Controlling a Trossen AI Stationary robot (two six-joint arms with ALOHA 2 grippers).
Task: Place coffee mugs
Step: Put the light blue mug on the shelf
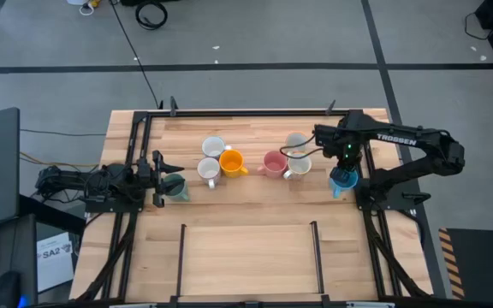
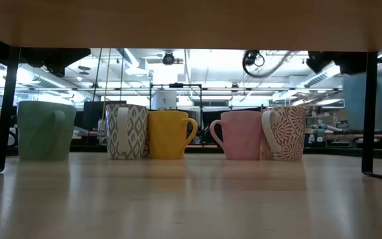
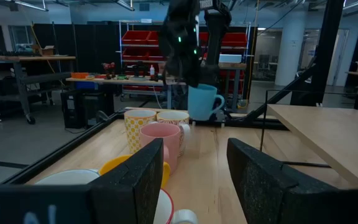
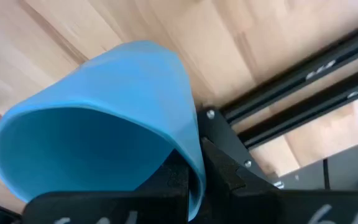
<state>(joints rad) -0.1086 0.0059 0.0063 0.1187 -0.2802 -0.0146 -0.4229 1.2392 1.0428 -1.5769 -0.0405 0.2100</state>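
Wood table carries your mugs mid-frame: left gripper hangs wide beside the green mug; the right gripper pinches the blue mug by its rim, aloft at right. Glazed ceramic: stiff, slick, breakable.

From the high view we look straight down on the whole surface and both arms. The low view sits at surface level, facing across a row of mugs into the room behind. The left wrist view looks along the surface past its own claw toward the blue mug, held up well off. The right wrist view sits very close to that same blue mug, looking down at the surface.
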